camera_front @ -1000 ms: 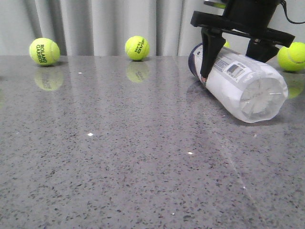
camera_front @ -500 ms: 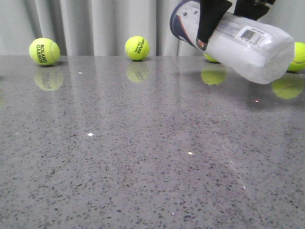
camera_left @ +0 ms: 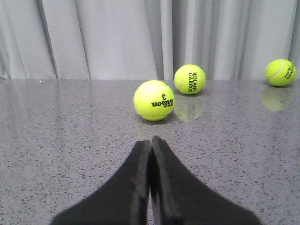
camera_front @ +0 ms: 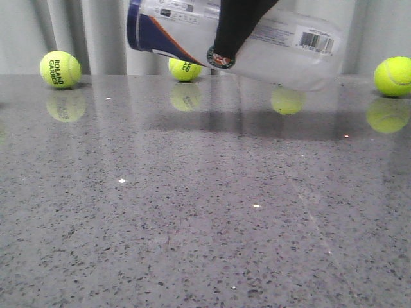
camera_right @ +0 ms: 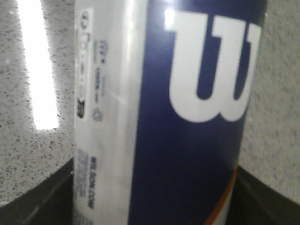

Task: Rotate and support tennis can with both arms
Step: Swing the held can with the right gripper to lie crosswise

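Clear-plastic tennis can (camera_front: 270, 45) hung above the table (camera_front: 192, 212), long axis nearly level across the front view, navy rim toward the robot's left. Right gripper (camera_front: 234, 29) was clamped around its middle. Left gripper (camera_left: 151, 145), fingers pressed together and empty, sat low, apart from the can; judged it the supporting arm.

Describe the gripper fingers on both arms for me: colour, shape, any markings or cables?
Left gripper: matte black fingers, broad at the base and tapering to thin tips, with no markings or cables visible. Right gripper: the same black, seen only as dark angular wedges in its wrist view; in the front view one finger narrows to a blunt point. The arms themselves are out of frame.
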{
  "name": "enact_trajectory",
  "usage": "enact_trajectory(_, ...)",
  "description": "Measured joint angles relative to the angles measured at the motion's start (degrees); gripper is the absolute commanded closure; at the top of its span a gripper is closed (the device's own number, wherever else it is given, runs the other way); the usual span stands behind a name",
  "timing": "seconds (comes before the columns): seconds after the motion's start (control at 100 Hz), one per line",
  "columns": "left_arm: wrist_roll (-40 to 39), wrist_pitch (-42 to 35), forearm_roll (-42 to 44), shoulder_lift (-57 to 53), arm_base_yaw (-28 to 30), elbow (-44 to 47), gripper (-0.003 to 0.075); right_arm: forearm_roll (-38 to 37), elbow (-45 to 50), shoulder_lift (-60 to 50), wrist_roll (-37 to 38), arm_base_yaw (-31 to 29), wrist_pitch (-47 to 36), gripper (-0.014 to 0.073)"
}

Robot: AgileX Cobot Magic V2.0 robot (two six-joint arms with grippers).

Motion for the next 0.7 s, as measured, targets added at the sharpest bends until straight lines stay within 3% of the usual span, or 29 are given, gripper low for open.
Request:
enact_trajectory(0.19, 0.0, 0.0, 0.0, 0.0, 0.0, 0.0, 0.074, 0.0, 0.0, 0.0, -6.2, 2.6, 0.0, 0.0247)
enact_trajectory(0.7, 0.0, 0.0, 0.0, 0.0, 0.0, 0.0, 0.074, 0.0, -0.2, 6.2, -7.7, 2.8, 0.0, 0.0247)
